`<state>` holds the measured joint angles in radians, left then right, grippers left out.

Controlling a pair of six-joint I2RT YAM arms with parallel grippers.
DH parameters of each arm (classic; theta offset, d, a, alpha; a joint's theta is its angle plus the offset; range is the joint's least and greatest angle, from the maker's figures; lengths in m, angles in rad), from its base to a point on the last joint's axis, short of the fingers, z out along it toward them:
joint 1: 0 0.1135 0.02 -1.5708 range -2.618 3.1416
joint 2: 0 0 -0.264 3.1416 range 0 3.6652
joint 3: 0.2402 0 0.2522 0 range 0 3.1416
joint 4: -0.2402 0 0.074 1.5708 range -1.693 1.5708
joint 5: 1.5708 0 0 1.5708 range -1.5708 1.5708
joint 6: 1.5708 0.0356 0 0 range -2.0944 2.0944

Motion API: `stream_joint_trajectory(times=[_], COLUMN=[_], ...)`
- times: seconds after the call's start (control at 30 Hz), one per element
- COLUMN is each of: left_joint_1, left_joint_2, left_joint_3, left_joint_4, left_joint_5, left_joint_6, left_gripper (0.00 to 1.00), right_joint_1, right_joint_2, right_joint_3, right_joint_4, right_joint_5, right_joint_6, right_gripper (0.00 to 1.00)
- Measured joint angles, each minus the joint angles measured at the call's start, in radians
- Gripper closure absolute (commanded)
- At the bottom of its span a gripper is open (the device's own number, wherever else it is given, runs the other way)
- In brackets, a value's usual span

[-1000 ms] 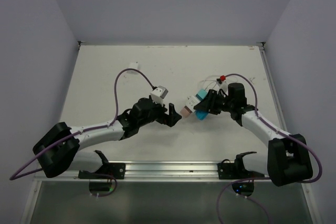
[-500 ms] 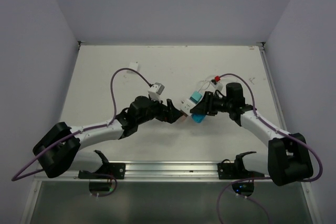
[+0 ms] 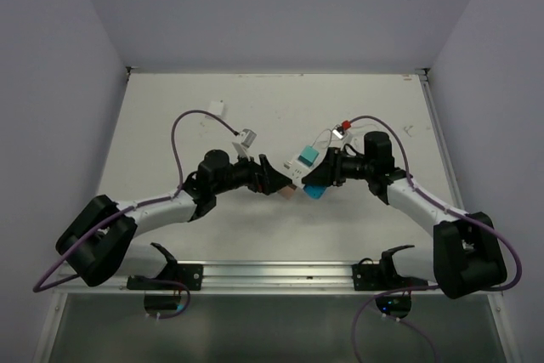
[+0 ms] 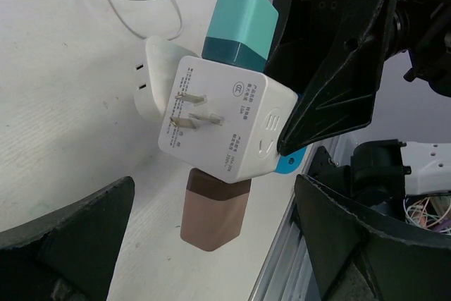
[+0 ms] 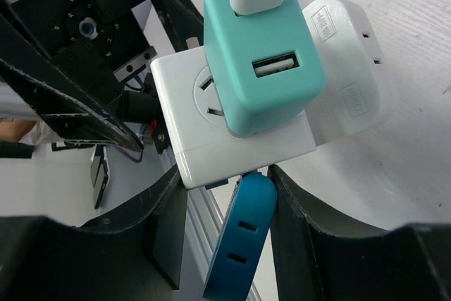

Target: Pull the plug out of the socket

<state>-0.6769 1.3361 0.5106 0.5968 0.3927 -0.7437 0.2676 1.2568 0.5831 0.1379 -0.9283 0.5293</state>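
Left pincer (image 3: 279, 180) now closer, agape beside socket (image 4: 225, 128) with brown plug (image 4: 215, 216).

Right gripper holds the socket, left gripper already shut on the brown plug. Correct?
Not quite. The left gripper is open: in the left wrist view its jaws stand wide on either side of the brown plug and touch nothing. The rest holds: the right gripper holds the socket.
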Motion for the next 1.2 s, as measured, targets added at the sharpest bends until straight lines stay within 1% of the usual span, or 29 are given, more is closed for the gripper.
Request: stream_joint_trajectory(times=[0.57, 0.7, 0.93, 1.07, 1.1, 1.17, 1.2], left_joint_1=[0.027, 0.042, 0.075, 0.076, 0.075, 0.075, 0.077], left_joint_2=[0.050, 0.068, 0.106, 0.125, 0.126, 0.127, 0.127], left_joint_3=[0.023, 0.022, 0.014, 0.013, 0.012, 0.007, 0.006], left_joint_4=[0.080, 0.129, 0.232, 0.263, 0.267, 0.275, 0.277], left_joint_5=[0.164, 0.212, 0.291, 0.316, 0.323, 0.330, 0.330], left_joint_6=[-0.010, -0.045, -0.121, -0.149, -0.155, -0.162, -0.163], left_gripper=[0.01, 0.04, 0.14, 0.15, 0.19, 0.22, 0.27], right_joint_1=[0.041, 0.042, 0.050, 0.057, 0.061, 0.066, 0.068], right_joint_2=[0.000, 0.000, 0.000, 0.006, 0.010, 0.018, 0.018], right_joint_3=[0.011, 0.021, 0.027, 0.030, 0.033, 0.040, 0.042], right_joint_4=[0.061, 0.066, 0.081, 0.084, 0.085, 0.084, 0.084], right_joint_5=[-0.118, -0.136, -0.146, -0.147, -0.146, -0.148, -0.148], right_joint_6=[0.009, 0.006, 0.003, 0.000, -0.002, -0.007, -0.010], right_gripper=[1.00, 1.00, 1.00, 1.00, 1.00, 1.00, 1.00])
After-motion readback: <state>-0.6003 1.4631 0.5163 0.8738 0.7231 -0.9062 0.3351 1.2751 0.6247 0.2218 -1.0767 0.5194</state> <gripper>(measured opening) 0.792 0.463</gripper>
